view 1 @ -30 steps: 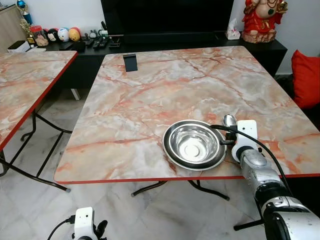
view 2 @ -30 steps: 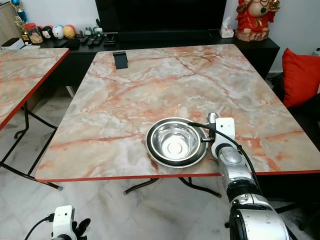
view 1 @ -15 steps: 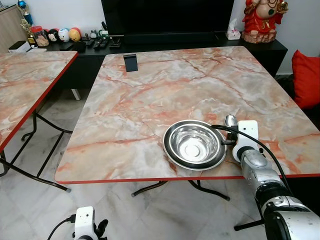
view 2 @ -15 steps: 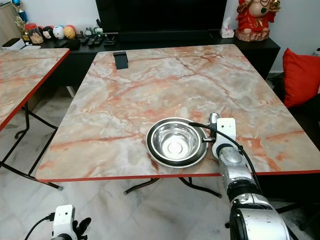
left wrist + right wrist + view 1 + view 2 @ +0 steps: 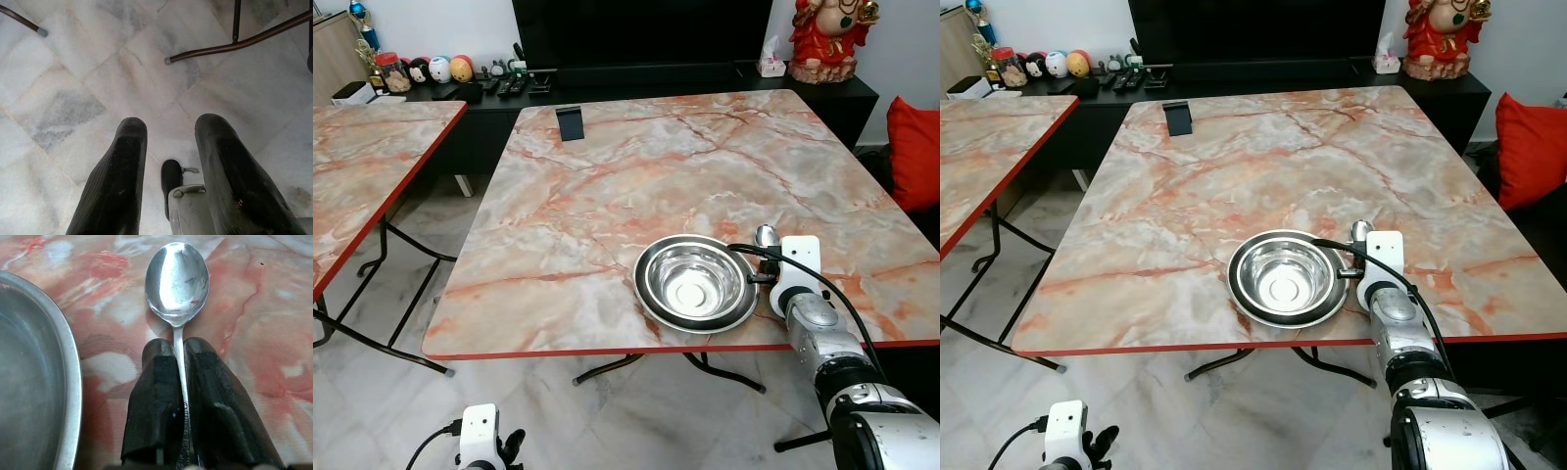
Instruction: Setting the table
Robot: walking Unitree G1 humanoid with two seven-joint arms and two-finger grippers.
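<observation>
Where tool (image 5: 180, 363) grips: shiny spoon (image 5: 177, 281)

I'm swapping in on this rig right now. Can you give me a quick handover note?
Right gripper: shut on the spoon, low over the table just right of the plate.
Left gripper: open, idle, hanging over the floor.
Things: bowl sits in the plate near the table's front edge.
Done: plate and bowl are set.
Left: lay the spoon beside the plate, let go, pull the arm back.
</observation>
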